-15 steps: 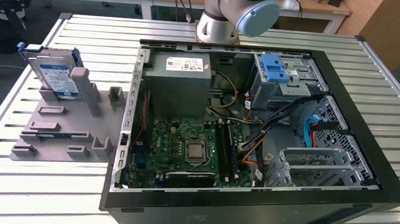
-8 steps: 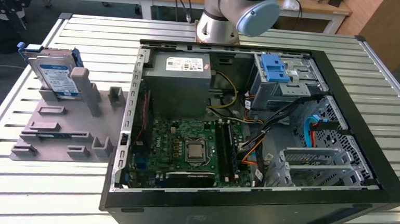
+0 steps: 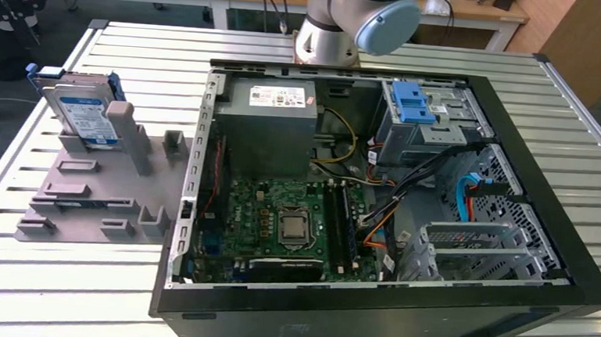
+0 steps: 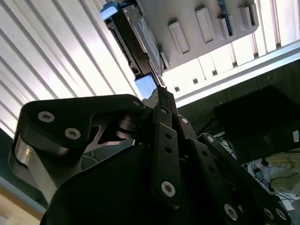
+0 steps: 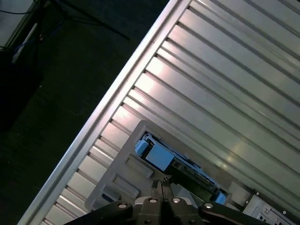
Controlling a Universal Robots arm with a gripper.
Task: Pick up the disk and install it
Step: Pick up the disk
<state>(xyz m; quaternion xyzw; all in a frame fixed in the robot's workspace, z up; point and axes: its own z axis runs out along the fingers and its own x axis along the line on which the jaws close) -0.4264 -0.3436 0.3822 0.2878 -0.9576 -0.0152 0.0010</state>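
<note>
The disk [image 3: 85,112] stands on edge in a grey holder [image 3: 90,195] on the slatted table, at the exterior view's left. It is silver, with a blue-and-white label and blue side rails. In both wrist views my gripper [image 4: 160,93] [image 5: 162,182] hangs over the disk [image 4: 136,35] [image 5: 173,161], some way off and touching nothing. Its two fingers lie together, shut and empty. The arm's base [image 3: 346,22] rises behind the computer case.
An open black computer case [image 3: 550,191] lies flat beside the holder. Inside it are a motherboard [image 3: 287,222], a grey power-supply box [image 3: 272,127], cables, and a metal drive cage with a blue latch [image 3: 422,105]. The table edge [image 5: 117,98] drops to a dark floor.
</note>
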